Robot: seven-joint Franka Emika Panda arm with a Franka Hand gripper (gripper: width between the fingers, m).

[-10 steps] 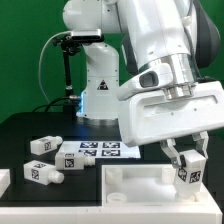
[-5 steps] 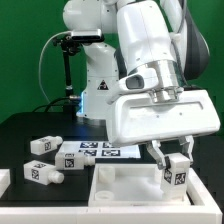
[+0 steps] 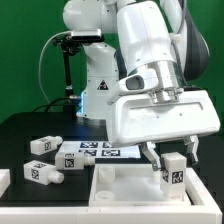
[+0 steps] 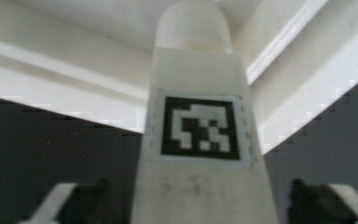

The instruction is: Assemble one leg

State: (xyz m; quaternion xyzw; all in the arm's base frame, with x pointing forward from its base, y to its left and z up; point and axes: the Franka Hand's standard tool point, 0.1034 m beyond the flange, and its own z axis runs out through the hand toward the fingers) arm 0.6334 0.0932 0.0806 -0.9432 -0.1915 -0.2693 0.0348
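1. Gripper [image 3: 172,162] opening around the leg [image 3: 174,176], which stands upright on the white panel [image 3: 110,176], near its front corner on the exterior view's right.
2. Step: placing the leg. Next move likely is lifting the gripper away from the leg.

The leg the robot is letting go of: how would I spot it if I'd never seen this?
Find the big white robot arm; its tool hangs above the white square panel. The leg is the white tagged post between that tool's opening fingers, upright on the panel. The other legs lie loose on the black table toward the exterior view's left.
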